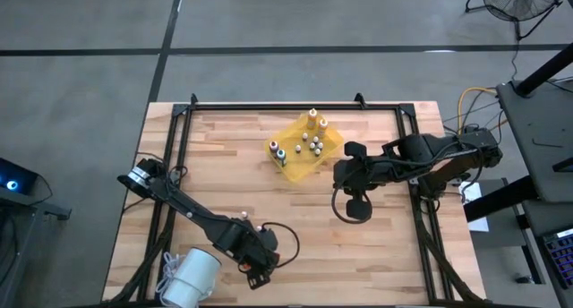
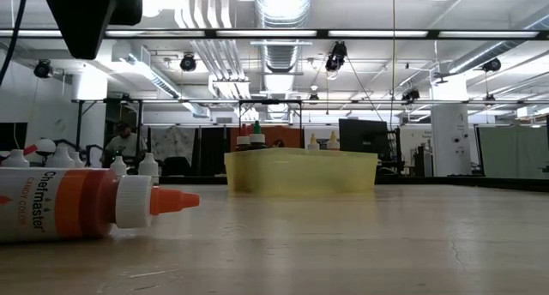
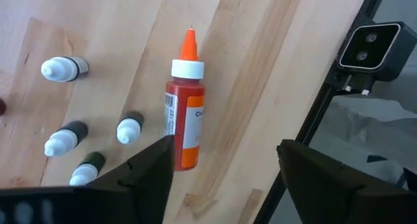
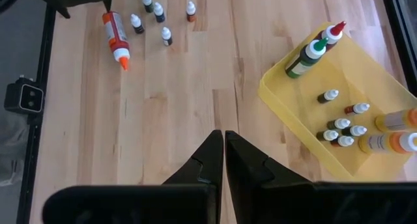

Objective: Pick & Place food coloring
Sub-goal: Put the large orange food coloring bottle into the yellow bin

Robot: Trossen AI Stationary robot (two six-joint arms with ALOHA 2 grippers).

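Bottle (image 3: 185, 110), orange food coloring, pointed orange tip, white collar: lying on its side on the wooden table (image 1: 376, 254) near the front edge, released, between the spread fingers of the left gripper (image 3: 225, 178), which hangs above it and touches nothing. Small white-capped bottles (image 3: 129, 129): several standing just beside it on the table. Yellow tray (image 4: 296, 113): toward the back of the table, holding more small bottles and taller green, red, yellow and orange bottles. Right gripper (image 4: 224, 152): fingers pressed together, empty, over bare wood beside the tray
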